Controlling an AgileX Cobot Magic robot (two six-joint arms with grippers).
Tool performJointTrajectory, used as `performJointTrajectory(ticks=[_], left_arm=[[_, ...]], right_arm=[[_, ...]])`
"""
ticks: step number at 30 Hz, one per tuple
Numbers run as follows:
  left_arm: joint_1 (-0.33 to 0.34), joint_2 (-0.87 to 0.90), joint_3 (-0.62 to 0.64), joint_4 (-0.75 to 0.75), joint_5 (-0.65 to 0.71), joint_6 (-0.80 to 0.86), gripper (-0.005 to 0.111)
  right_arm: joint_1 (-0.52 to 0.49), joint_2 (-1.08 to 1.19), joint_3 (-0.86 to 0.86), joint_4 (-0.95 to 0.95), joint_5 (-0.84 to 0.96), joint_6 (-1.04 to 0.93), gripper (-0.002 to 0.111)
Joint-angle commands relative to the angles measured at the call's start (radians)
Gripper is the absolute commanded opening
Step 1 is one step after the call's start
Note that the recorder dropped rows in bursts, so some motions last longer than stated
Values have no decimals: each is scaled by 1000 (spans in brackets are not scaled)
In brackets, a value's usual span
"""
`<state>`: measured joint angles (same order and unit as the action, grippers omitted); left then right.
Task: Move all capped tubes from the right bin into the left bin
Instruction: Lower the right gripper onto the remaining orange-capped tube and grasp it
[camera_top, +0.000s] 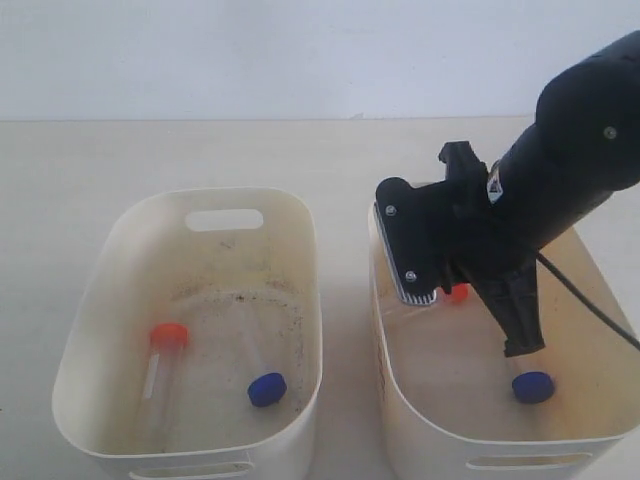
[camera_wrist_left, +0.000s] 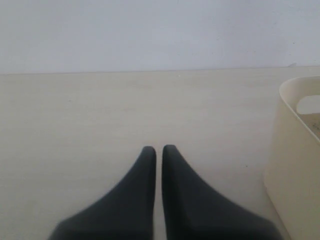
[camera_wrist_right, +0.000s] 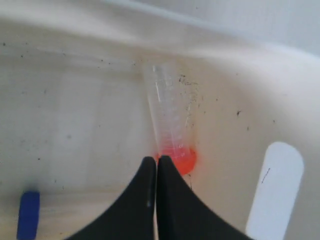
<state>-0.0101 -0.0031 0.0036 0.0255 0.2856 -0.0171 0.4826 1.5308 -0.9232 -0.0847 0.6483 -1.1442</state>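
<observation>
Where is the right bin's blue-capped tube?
Exterior view, right side: the blue-capped tube lies inside the right bin near its camera-side wall, apart from the orange-capped tube.

Bright, flat light leaves only faint shadows, colours wash pale, and the left gripper (camera_wrist_left: 158, 150) blurs toward the lower frame edge.

We see the left bin (camera_top: 285, 232) cream, its greyish floor dark-speckled; the right bin (camera_top: 420, 415) cream, yellower inside. Capped tubes (camera_top: 160, 358) are clear, with orange or blue caps. The left hand (camera_wrist_left: 159, 148) and right hand (camera_wrist_right: 156, 165) are black, the bench (camera_top: 60, 170) pale beige.
</observation>
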Motion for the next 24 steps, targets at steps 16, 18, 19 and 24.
performJointTrajectory(ticks=[16,18,19,24], left_arm=[[0,3,-4,-6,-6,-9,4],[0,3,-4,-6,-6,-9,4],[0,3,-4,-6,-6,-9,4],[0,3,-4,-6,-9,-9,4]], right_arm=[[-83,67,4,102,-78,-177,42],[-83,74,4,102,-73,-187,42],[-83,81,4,102,-69,-196,42],[-83,97,128,102,-280,-340,42]])
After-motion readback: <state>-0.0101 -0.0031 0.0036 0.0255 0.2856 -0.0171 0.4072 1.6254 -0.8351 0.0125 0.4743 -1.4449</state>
